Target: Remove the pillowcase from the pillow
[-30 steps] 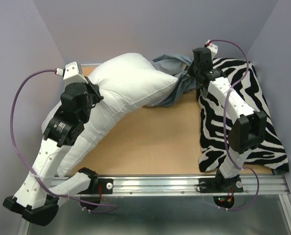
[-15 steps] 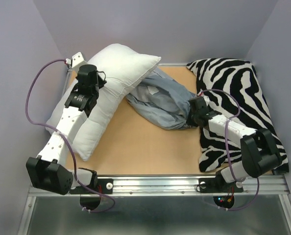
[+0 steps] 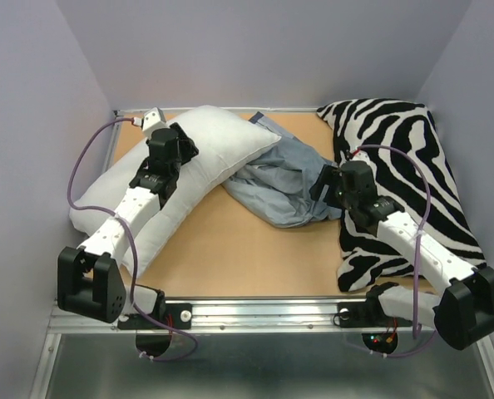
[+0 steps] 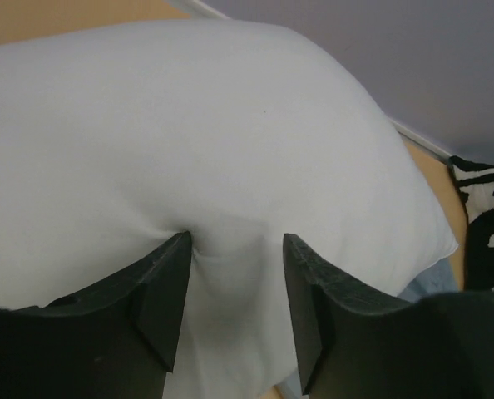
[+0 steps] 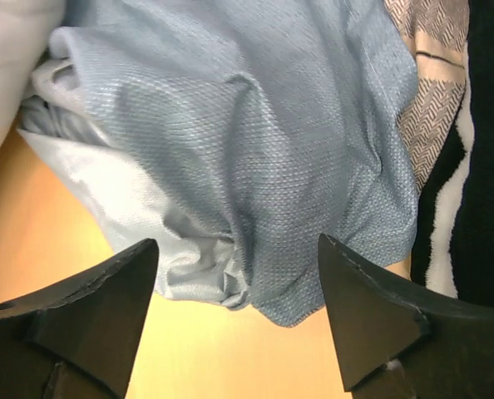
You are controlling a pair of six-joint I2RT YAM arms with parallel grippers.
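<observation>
Left claw point(image 4: 236, 249) and right claw point(image 5: 237, 249) have opened over pillow point(image 3: 214, 145) and pillowcase point(image 3: 284, 179) on tan table point(image 3: 247, 241).

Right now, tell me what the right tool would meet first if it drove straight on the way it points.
The pillowcase: its crumpled blue-grey cloth lies dead ahead of the open right tool. It looks close, though depth is unclear.

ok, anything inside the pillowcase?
The pillow looks fully out, lying against the pillowcase, which is slack and crumpled. Its folds cover the inside, so I can't confirm it's empty.
</observation>
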